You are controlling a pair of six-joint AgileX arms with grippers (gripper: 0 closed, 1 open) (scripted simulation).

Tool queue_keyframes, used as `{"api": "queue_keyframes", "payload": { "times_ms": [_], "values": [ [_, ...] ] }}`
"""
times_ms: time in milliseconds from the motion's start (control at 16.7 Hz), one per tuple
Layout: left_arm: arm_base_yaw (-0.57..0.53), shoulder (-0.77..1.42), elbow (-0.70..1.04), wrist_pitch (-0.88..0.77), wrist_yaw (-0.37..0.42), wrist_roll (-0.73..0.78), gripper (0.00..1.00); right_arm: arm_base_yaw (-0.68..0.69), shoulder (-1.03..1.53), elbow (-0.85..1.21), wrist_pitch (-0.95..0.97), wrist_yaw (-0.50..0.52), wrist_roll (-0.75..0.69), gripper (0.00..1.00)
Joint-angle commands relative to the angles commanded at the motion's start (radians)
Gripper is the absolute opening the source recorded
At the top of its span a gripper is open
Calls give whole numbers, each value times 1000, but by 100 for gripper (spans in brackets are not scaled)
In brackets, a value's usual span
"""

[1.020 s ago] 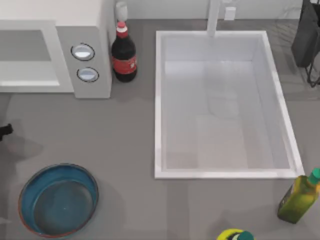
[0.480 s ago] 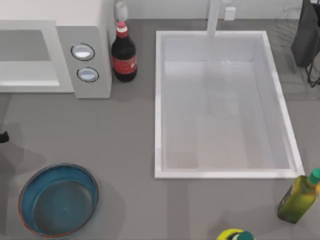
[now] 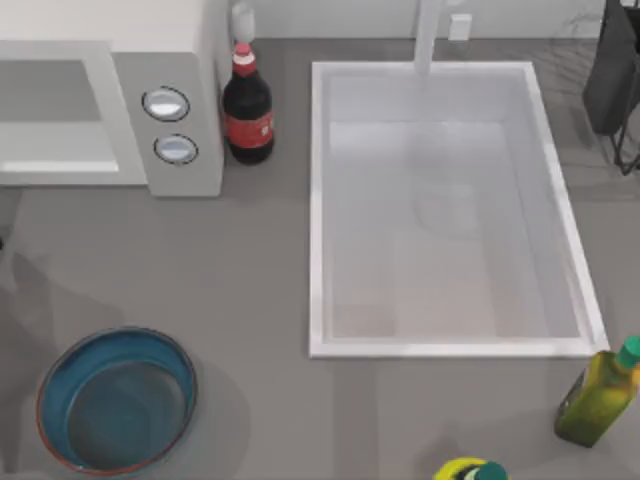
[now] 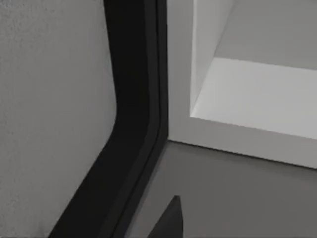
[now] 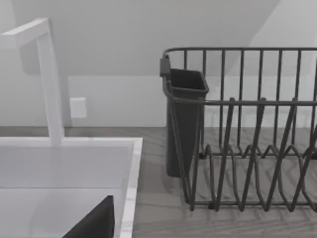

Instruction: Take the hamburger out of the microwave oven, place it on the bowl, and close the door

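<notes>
where the top view shows the bowl [image 3: 117,400], the left wrist view shows the microwave oven [image 4: 247,99].

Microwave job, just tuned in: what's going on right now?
The microwave stands open at the table's back left, and no burger can be made out in the part of its cavity that shows. The bowl at front left is empty. The left wrist view looks close at the microwave's open front corner. A gripper tip overlaps the sink in the right wrist view.

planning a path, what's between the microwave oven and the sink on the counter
In the top view, a dark cola bottle with a red label stands between the microwave oven and the sink, close beside the microwave oven's dial panel.
</notes>
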Motion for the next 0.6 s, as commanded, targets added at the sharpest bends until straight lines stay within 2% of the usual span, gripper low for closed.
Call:
{"api": "queue_keyframes", "payload": {
  "times_ms": [360, 600],
  "values": [
    [1, -279, 20, -307, -3, 0, 0, 0, 0, 0, 0, 0, 0, 100],
    [2, -359, 27, -392, -4, 0, 0, 0, 0, 0, 0, 0, 0, 100]
  ]
}}
